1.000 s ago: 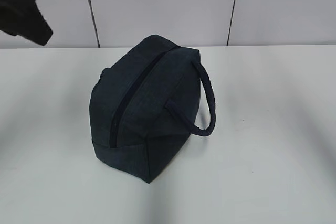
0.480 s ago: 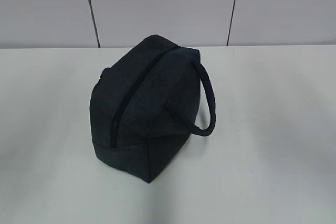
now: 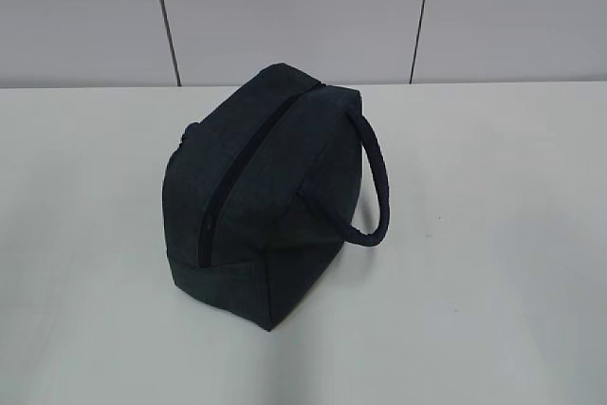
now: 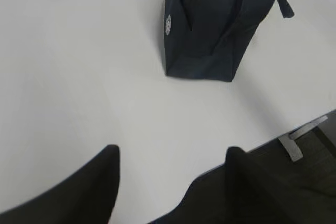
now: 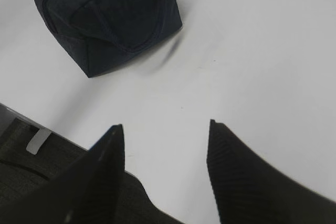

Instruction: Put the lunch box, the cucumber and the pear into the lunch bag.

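Lunch bag [image 3: 266, 196], a dark navy boxy fabric bag with a loop handle [image 3: 375, 182], sits alone near the middle of the white table [image 3: 493, 310] in the exterior view, its zipper [image 3: 232, 182] drawn closed along the top. We see no lunch box, cucumber or pear outside it, so we judge they are either inside already or out of frame; we cannot tell which. Neither arm shows here. Behind the table stands a pale grey panelled wall [image 3: 285, 7] with dark seams.

From the left wrist view, the left gripper [image 4: 170, 182] hangs well apart from the bag, jaws standing fairly wide and holding nothing. A small pale emblem [image 4: 168, 24] marks the bag's end. The table edge and a metal bracket [image 4: 299, 140] lie just beside the jaws: a low sweep could clip that edge.

From the right wrist view, the right gripper [image 5: 165, 163] likewise hangs with its jaws apart and empty, near the table's front edge. If we reach in again, snagging the loop handle could drag or tip the soft bag.
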You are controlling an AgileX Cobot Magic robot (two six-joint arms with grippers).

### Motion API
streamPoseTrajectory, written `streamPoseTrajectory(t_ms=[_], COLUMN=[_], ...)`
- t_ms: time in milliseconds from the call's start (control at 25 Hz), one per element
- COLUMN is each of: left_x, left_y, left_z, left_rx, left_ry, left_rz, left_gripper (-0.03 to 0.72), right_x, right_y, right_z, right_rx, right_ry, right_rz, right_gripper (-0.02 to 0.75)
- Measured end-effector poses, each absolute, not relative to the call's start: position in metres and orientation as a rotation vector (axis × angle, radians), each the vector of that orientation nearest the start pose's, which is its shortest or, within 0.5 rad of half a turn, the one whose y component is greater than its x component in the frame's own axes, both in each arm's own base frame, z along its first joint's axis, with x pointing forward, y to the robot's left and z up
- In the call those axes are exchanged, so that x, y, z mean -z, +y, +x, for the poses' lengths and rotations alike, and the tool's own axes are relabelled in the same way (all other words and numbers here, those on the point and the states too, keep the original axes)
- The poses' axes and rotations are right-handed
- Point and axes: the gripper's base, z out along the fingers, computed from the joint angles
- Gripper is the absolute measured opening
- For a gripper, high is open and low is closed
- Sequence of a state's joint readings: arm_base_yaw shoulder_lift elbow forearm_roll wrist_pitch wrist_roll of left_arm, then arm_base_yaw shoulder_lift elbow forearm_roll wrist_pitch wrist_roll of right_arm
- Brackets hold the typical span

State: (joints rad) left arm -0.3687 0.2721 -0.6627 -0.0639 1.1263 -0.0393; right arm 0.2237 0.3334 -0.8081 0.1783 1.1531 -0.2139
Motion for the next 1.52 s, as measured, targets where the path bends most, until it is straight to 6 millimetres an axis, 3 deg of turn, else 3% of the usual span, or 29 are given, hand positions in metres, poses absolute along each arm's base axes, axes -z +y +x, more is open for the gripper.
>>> streamPoseTrajectory(t_ms=[160,320,520,920,1520], left_x=[-0.304,-0.298,-0.289,-0.281,-0.281], left_y=[-0.002,0.010,0.016,0.009,0.008], left_z=[-0.007,-0.025,-0.026,-0.012,-0.011], left_rx=[0.296,0.245,0.167,0.188,0.195], left_ry=[2.139,2.083,2.111,2.044,2.033], left_rz=[0.362,0.346,0.336,0.333,0.333], left_gripper=[0.384,0.384,0.384,0.384,0.384], right_x=[-0.326,-0.300,-0.275,-0.268,-0.268], right_y=[0.012,0.002,-0.004,-0.003,-0.003], right_z=[-0.007,-0.018,-0.017,-0.011,-0.011], right_rx=[-0.206,-0.142,-0.091,-0.096,-0.097], right_ry=[2.057,2.049,2.107,2.112,2.108], right_rz=[-0.460,-0.384,-0.312,-0.302,-0.300], right_gripper=[0.406,0.406,0.406,0.405,0.405])
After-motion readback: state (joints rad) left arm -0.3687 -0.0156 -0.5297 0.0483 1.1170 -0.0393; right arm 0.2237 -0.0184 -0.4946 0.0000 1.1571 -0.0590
